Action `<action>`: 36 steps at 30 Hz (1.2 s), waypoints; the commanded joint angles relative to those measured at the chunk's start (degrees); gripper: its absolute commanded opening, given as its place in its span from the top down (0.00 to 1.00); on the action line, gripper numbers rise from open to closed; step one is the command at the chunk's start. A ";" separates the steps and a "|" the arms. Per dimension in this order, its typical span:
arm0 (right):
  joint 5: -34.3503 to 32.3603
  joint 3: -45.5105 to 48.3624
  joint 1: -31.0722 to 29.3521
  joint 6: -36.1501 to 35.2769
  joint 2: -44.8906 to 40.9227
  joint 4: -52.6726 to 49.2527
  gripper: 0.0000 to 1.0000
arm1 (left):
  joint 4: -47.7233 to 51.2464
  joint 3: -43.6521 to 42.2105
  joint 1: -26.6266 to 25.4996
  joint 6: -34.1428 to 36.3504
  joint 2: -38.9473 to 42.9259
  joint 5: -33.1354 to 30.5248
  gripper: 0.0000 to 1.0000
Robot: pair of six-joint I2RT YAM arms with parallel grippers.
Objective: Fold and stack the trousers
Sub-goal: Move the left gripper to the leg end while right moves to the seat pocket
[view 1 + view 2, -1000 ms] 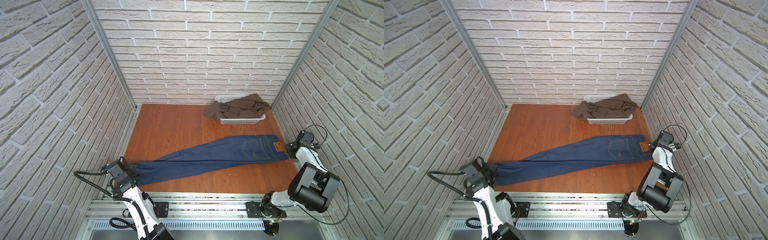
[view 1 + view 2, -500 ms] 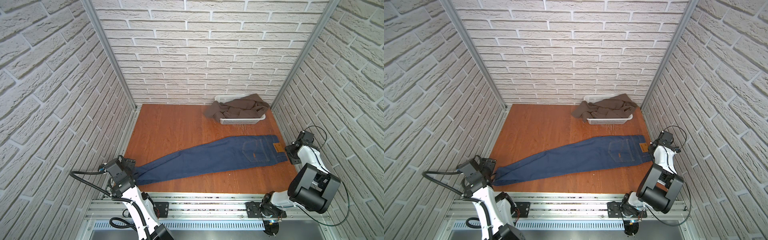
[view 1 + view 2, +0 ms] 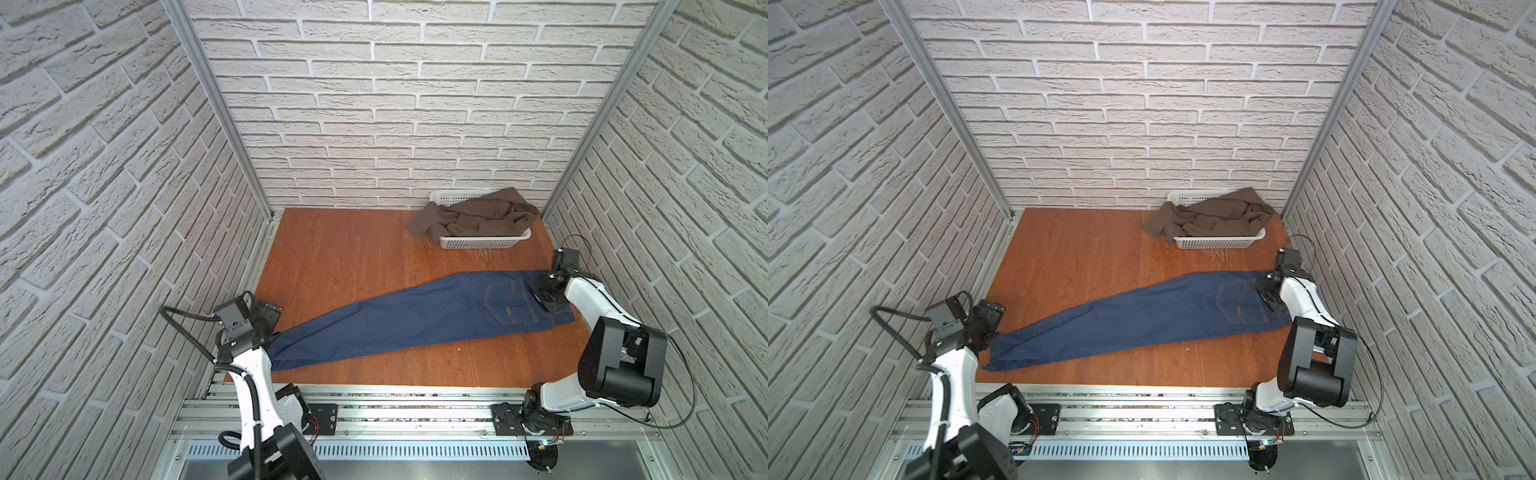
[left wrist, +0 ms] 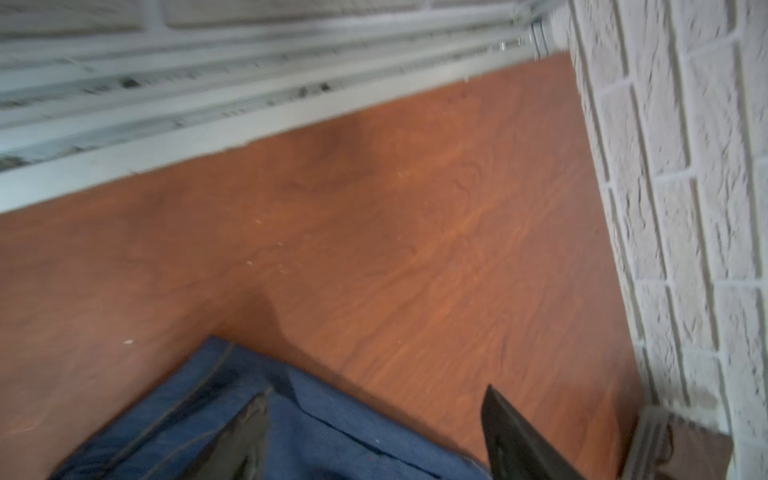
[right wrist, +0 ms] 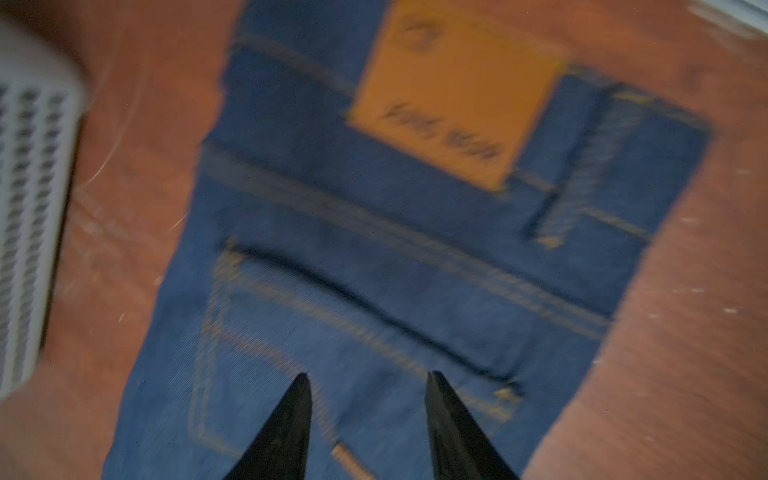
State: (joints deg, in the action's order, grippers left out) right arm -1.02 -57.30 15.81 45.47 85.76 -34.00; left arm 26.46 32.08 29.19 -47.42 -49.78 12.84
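The dark blue trousers [image 3: 415,316] [image 3: 1142,316] lie flat and slantwise across the wooden table, legs one on the other, hems at the near left and waist at the right. My left gripper [image 3: 266,328] [image 3: 984,328] hangs open just over the hem end. In the left wrist view its fingers [image 4: 511,432] stand wide apart above the hem [image 4: 291,436], holding nothing. My right gripper [image 3: 545,298] [image 3: 1268,297] is over the waistband. In the right wrist view it [image 5: 368,374] is open above the back pocket, and the tan patch [image 5: 453,99] shows beyond it.
A white basket [image 3: 484,241] [image 3: 1219,242] [image 5: 25,208] stands at the back right with a brown garment [image 3: 478,218] [image 3: 1217,218] heaped in it and spilling over its left rim. Brick walls close in on three sides, and a metal rail [image 3: 415,399] runs along the front edge.
Both grippers have opened. The left one has let the hem go and drawn back a little toward the far side. The right one has moved left over the waistband.
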 commanded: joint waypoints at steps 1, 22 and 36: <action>-1.62 -2.82 -8.25 -4.28 -1.59 -3.65 0.55 | -0.76 2.69 -6.61 1.46 -4.74 -0.19 0.22; -0.69 -9.03 -28.40 -4.98 17.47 -7.81 0.62 | -7.58 -4.28 -34.42 -10.00 -14.85 -2.54 0.24; -0.61 -6.46 -19.92 -0.22 21.15 -11.07 0.62 | -10.90 1.32 -35.72 -4.85 -31.08 -11.37 0.24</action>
State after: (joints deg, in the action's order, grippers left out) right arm 2.33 -66.98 -6.42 43.81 105.30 -41.98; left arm 14.90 33.41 -6.94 -54.94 -75.83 7.40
